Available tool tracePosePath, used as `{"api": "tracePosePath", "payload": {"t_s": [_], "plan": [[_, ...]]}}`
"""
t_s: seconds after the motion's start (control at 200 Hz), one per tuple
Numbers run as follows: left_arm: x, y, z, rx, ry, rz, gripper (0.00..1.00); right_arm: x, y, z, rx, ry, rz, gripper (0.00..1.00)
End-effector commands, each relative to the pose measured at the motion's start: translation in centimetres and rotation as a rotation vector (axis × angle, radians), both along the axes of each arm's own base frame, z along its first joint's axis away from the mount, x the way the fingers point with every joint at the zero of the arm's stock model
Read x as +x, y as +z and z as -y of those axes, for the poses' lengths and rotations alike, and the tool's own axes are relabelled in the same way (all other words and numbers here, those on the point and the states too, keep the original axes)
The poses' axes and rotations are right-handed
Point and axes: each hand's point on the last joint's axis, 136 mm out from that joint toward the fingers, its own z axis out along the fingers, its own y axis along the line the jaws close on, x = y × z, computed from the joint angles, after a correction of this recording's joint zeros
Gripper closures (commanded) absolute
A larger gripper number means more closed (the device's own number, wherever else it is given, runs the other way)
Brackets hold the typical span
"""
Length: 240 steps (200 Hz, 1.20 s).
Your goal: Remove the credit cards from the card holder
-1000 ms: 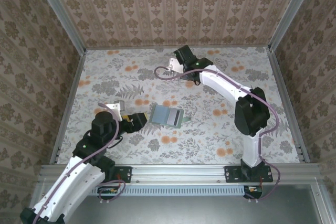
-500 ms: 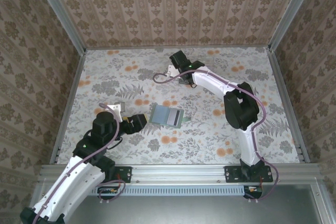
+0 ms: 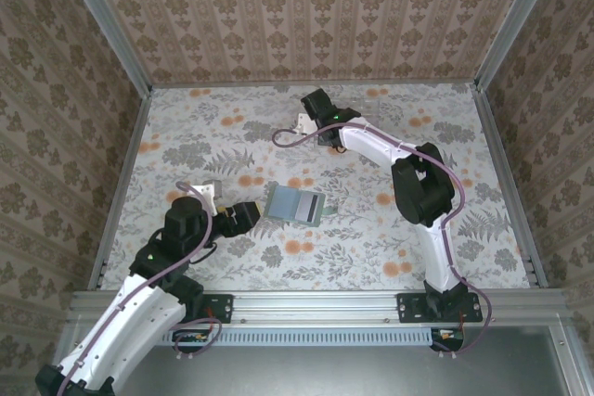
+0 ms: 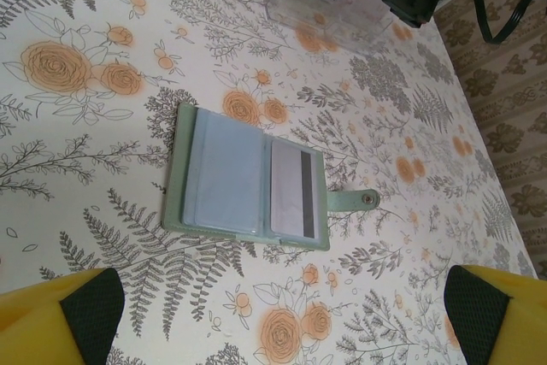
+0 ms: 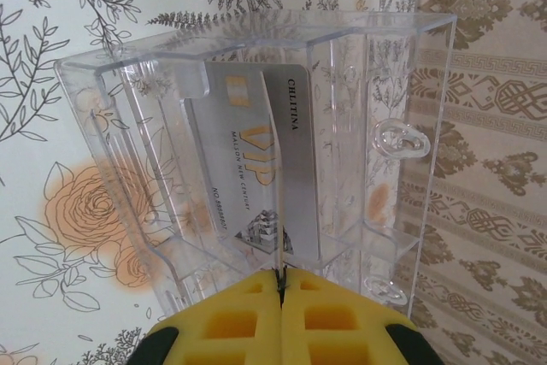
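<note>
Clear plastic tray (image 5: 427,83) ahead: my right claw (image 5: 279,281) is clamped on a credit card (image 5: 292,177) standing inside; release only once seated. Left claw (image 4: 282,314) gapes, card holder (image 4: 248,177) just ahead on desk (image 4: 102,6).

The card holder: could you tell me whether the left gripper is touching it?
Apart. The left wrist view shows bare table between the holder and the left gripper's fingertips.

Your worktop (image 4: 102,211) wears a matt floral print. The card holder (image 4: 246,179) looks soft and matt, grey-green, with clear shiny pockets. At its twelve o'clock, a glossy clear plastic tray (image 5: 402,83) surrounds a sheeny silver card (image 5: 299,177). Your right hand (image 5: 280,278) has matt yellow foam-like pads (image 5: 231,322).
</note>
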Motion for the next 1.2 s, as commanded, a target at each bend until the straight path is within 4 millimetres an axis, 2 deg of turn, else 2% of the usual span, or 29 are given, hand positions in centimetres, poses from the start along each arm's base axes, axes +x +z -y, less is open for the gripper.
{"api": "tracePosePath", "payload": {"t_s": [0.0,0.51,0.735,0.785,0.875,0.925,1.03,1.195], "plan": [[0.1,-0.4,-0.2,0.009,0.01,-0.005,0.0,0.2,-0.9,0.2,-0.041,0.027,-0.004,1.0],[0.2,-0.6,-0.1,0.005,0.01,-0.01,0.0,-0.3,-2.0,0.1,-0.036,0.038,-0.028,1.0],[-0.1,-0.6,-0.3,0.013,0.01,-0.014,0.0,0.8,-2.2,-0.1,-0.03,0.015,0.004,1.0],[-0.1,-0.7,-0.3,0.012,0.013,-0.013,0.0,1.0,-2.0,-0.1,-0.027,0.007,0.016,0.9],[0.0,-0.6,-0.4,0.01,0.015,-0.011,0.0,1.4,-1.8,-0.1,-0.015,-0.002,0.026,0.82],[0.0,-0.6,-0.4,0.01,0.015,-0.009,0.0,1.6,-1.8,-0.1,-0.013,-0.009,0.034,0.71],[0.0,-0.6,-0.4,0.011,0.015,-0.012,0.0,2.0,-1.8,0.3,-0.012,-0.026,0.053,0.71],[0.0,-0.7,-0.4,0.012,0.017,-0.013,0.0,3.3,-0.6,1.0,0.002,-0.074,0.12,0.7]]}}
